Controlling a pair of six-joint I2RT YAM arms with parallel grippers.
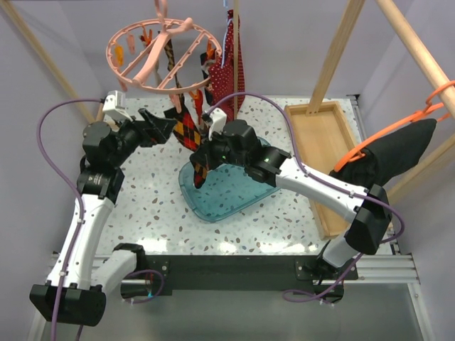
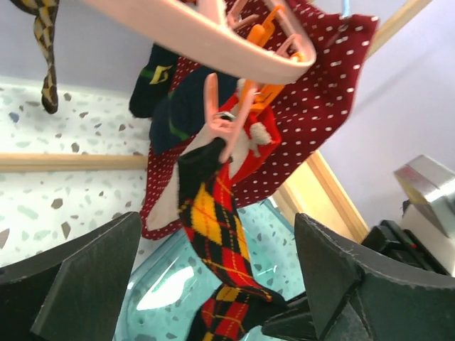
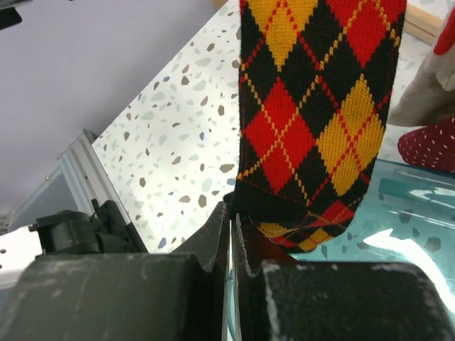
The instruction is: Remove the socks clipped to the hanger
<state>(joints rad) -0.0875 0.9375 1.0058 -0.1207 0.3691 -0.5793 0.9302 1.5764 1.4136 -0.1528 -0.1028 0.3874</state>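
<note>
I am pinching the black-red-yellow argyle knit sock (image 3: 313,121) mid-frame in the right end effector (image 3: 232,229) and readying the wide-open left end effector (image 2: 213,266) to squeeze its pink plastic clip (image 2: 222,122), upper centre, before tugging.

Teal tray (image 1: 234,200) on speckled table (image 1: 149,206), wooden tray (image 1: 321,149) right; black cloth (image 1: 402,153) hangs.
</note>
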